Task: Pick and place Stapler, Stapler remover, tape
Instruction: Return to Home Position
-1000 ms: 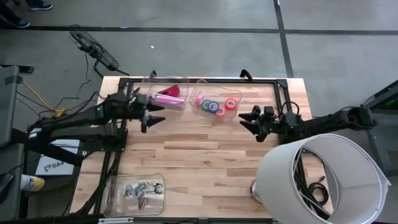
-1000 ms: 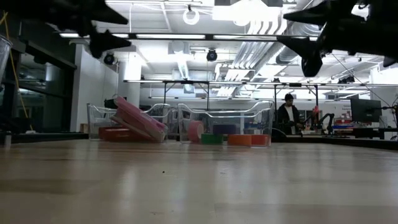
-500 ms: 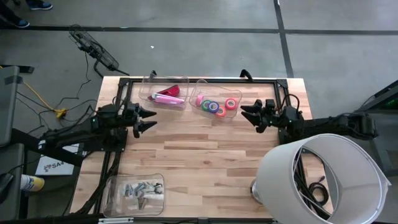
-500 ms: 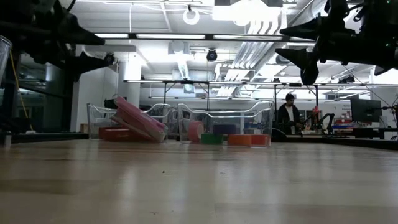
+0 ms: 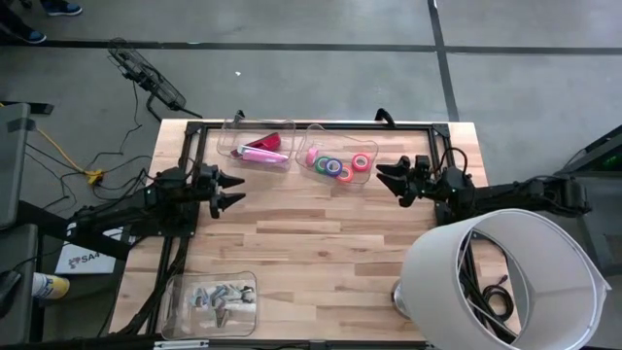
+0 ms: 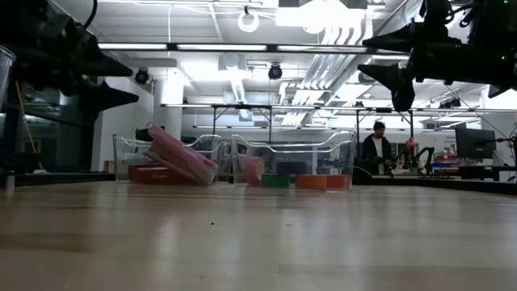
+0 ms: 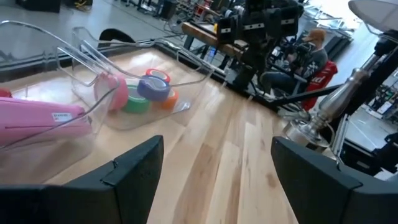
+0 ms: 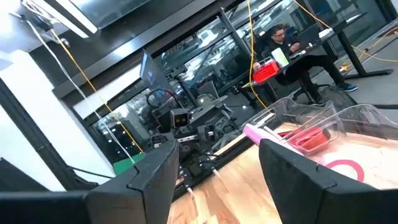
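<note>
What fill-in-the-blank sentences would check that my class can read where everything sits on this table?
The tape rolls lie in the far bin beside the pink ____.
The left gripper and the right gripper are both ____, not shut.
The stapler removers sit in the near bin on the ____ arm's side.
Missing words: stapler; open; left.
</note>
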Motion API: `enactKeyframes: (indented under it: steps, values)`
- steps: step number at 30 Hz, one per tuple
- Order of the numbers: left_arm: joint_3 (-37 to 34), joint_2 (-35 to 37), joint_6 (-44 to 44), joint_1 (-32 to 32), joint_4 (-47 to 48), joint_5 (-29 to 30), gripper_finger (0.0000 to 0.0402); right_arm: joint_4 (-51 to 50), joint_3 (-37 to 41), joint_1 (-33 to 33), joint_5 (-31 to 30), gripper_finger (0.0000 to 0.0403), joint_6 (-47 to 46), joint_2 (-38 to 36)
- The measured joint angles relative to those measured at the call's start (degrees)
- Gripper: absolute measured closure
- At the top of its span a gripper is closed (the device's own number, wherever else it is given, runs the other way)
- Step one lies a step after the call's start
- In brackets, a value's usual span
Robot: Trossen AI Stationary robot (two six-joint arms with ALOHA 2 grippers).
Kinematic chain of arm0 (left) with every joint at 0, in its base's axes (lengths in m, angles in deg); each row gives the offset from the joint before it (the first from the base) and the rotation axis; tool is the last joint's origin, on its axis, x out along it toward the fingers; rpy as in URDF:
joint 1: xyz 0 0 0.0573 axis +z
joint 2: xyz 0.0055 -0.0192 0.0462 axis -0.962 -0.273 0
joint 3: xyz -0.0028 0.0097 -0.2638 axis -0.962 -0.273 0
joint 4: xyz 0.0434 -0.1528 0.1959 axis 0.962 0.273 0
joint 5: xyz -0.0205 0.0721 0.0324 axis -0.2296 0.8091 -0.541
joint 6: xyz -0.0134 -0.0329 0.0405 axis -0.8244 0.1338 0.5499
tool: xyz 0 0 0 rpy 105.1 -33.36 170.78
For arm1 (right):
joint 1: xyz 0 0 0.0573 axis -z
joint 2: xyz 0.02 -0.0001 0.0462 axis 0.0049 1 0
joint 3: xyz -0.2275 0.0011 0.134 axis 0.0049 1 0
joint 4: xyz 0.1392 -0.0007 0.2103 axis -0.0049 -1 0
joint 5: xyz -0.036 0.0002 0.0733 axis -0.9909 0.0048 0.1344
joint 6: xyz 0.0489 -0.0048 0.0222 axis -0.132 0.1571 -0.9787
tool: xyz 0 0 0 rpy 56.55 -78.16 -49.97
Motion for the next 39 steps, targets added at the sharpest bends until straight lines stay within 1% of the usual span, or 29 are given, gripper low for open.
enactKeyframes:
  steps: [1, 3, 5, 9, 11, 13, 15, 18, 21, 25, 28, 33, 36, 39]
  values:
    - [0.0, 0.0, 0.2, 0.0, 0.0, -0.2, 0.0110, 0.2, 0.1, 0.0, 0.1, 0.0187, 0.0, 0.0]
    - [0.0, 0.0, 0.5, 0.0, 0.0, -0.9, 0.0110, 3.9, 1.6, 0.0, 0.8, 0.0187, 0.0, -0.2]
    - [0.0, 0.0, 0.6, 0.0, -0.1, -1.1, 0.0110, 6.4, 2.2, 0.0, 2.9, 0.0187, 0.3, -0.8]
    - [0.0, 0.0, 0.6, 0.0, -0.2, -0.7, 0.0110, 4.7, 2.2, 0.3, 5.8, 0.0187, 0.0, -3.4]
    - [0.0, 0.0, 0.4, 0.0, -0.2, -0.8, 0.0110, 1.4, 2.2, 0.4, 7.0, 0.0187, 0.0, -5.0]
    - [0.0, 0.0, -0.2, 0.0, -0.2, -2.3, 0.0110, -2.2, 2.2, 0.3, 7.5, 0.0187, 0.3, -7.2]
    - [0.0, 0.0, -0.8, 0.0, -0.3, -4.9, 0.0110, -6.3, 2.2, 0.3, 7.8, 0.0187, 1.0, -10.0]
    - [0.2, 0.0, -0.9, 0.0, -0.1, -10.5, 0.0110, -12.8, 2.2, 0.4, 9.0, 0.0187, 2.6, -16.0]
    - [1.0, 0.0, 0.4, 0.0, 0.3, -13.7, 0.0110, -23.6, 2.2, 0.3, 9.4, 0.0187, 3.3, -23.2]
    - [2.9, 0.0, 0.3, 0.0, 0.3, -13.9, 0.0110, -37.4, 2.2, 0.3, 9.4, 0.0187, 4.3, -32.8]
    - [3.6, 0.0, -0.9, 0.0, 0.3, -13.8, 0.0110, -46.4, 2.2, 0.3, 7.8, 0.0187, 6.2, -39.3]
    - [3.6, 0.0, -1.3, 0.0, 0.3, -13.8, 0.0110, -57.5, 2.2, 0.3, 6.5, 0.0187, 8.7, -47.1]
    - [3.6, 0.0, -1.0, 0.0, 0.3, -13.7, 0.0110, -58.2, 2.2, 0.3, 6.1, 0.0187, 9.1, -48.2]
    - [3.6, 0.0, -1.1, 0.0, 0.3, -12.3, 0.0110, -58.2, 2.2, 0.3, 6.2, 0.0187, 5.7, -48.0]
